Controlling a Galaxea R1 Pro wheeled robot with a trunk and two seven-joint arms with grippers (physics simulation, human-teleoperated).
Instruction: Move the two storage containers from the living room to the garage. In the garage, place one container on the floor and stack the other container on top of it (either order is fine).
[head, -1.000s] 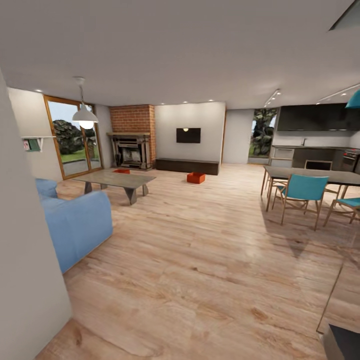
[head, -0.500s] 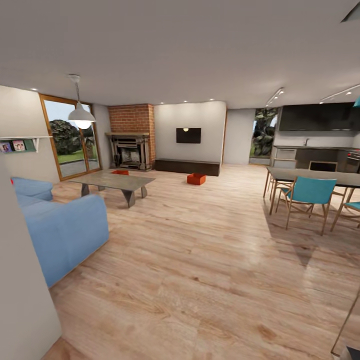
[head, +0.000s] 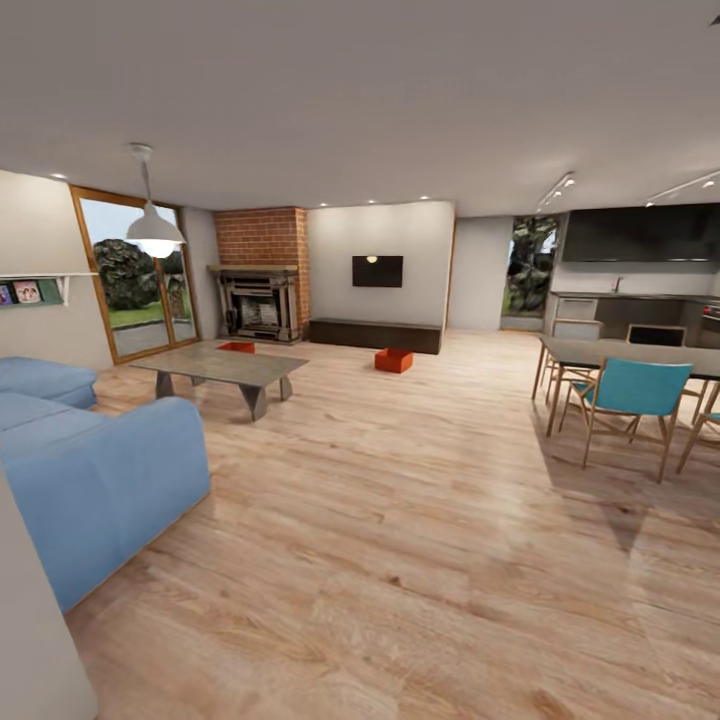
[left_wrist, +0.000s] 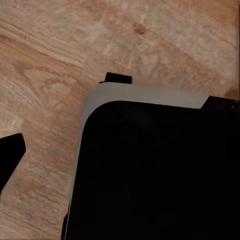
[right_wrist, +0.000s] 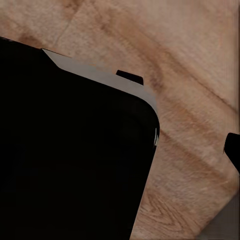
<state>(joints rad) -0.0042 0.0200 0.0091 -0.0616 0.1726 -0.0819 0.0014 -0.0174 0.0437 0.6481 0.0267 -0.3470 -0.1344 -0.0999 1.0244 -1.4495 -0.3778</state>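
Your head view shows both orange bins, one (head: 393, 360) near the bench (head: 375, 335), one (head: 237, 347) behind the coffee table (head: 218, 367); wrist views show plank floor (left_wrist: 55, 60), pincer states indiscernible.

One container (head: 393, 360) lies before the bench (head: 375, 335); the other (head: 237, 347) lies behind the table (head: 222, 367), left.

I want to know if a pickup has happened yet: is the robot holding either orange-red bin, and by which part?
No. Both storage containers sit on the wood floor far across the living room: one before the dark bench, one behind the coffee table.
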